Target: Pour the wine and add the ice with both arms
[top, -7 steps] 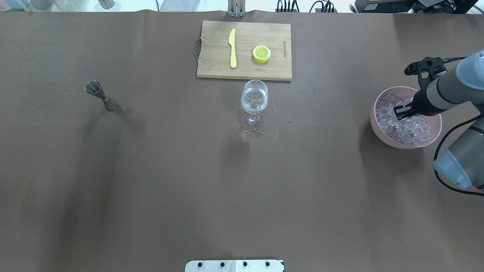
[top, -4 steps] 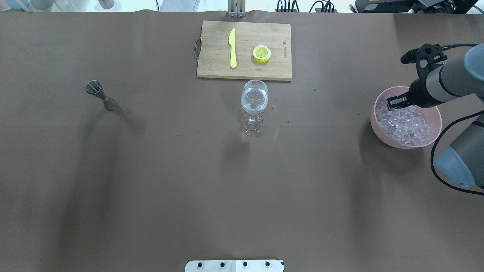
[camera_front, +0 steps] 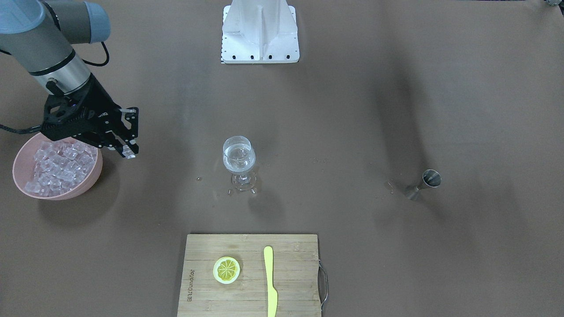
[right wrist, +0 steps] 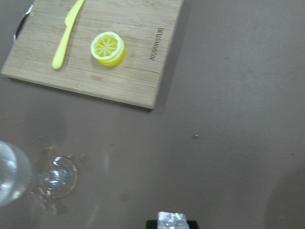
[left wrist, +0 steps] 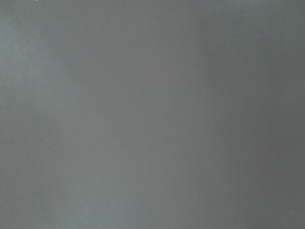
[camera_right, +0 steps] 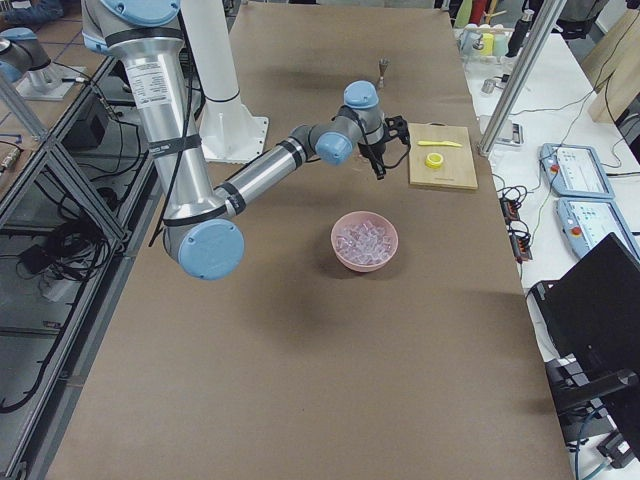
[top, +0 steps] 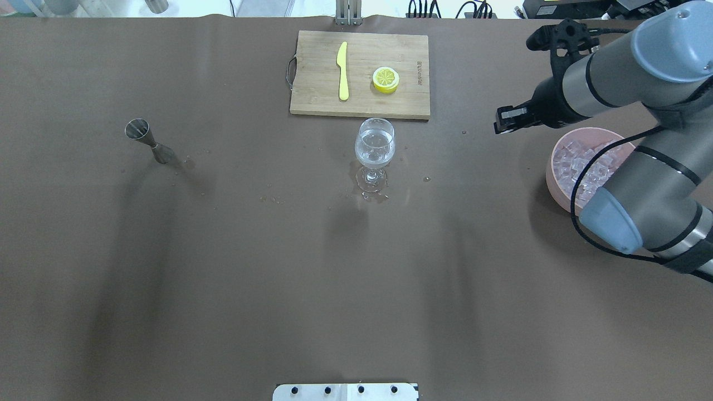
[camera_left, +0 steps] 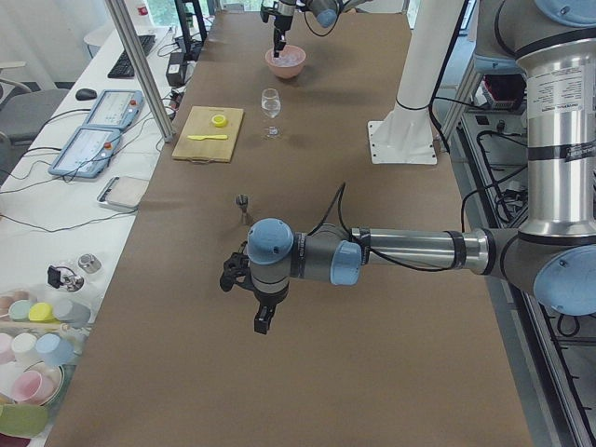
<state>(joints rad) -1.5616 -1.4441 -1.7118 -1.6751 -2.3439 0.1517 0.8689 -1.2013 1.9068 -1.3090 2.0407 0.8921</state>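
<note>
A wine glass (top: 375,146) with a little clear wine stands mid-table; it also shows in the front view (camera_front: 239,159) and at the left edge of the right wrist view (right wrist: 9,176). A pink bowl (top: 556,189) at the right holds many ice cubes (top: 579,159). My right gripper (top: 504,121) hangs above the table between bowl and glass, left of the bowl, shut on one ice cube (right wrist: 172,218). My left gripper (camera_left: 264,321) shows only in the exterior left view, over bare table about midway between the robot's side and the far edge. I cannot tell if it is open or shut.
A wooden cutting board (top: 360,106) with a yellow knife (top: 342,69) and a lemon half (top: 385,79) lies behind the glass. A steel jigger (top: 146,139) stands at the left. Droplets lie around the glass foot. The white stand base (camera_front: 260,33) is at the robot's side.
My right gripper has risen out of the ice bowl and moved left and back toward the glass, carrying an ice cube. Glass, jigger and board have not moved.
</note>
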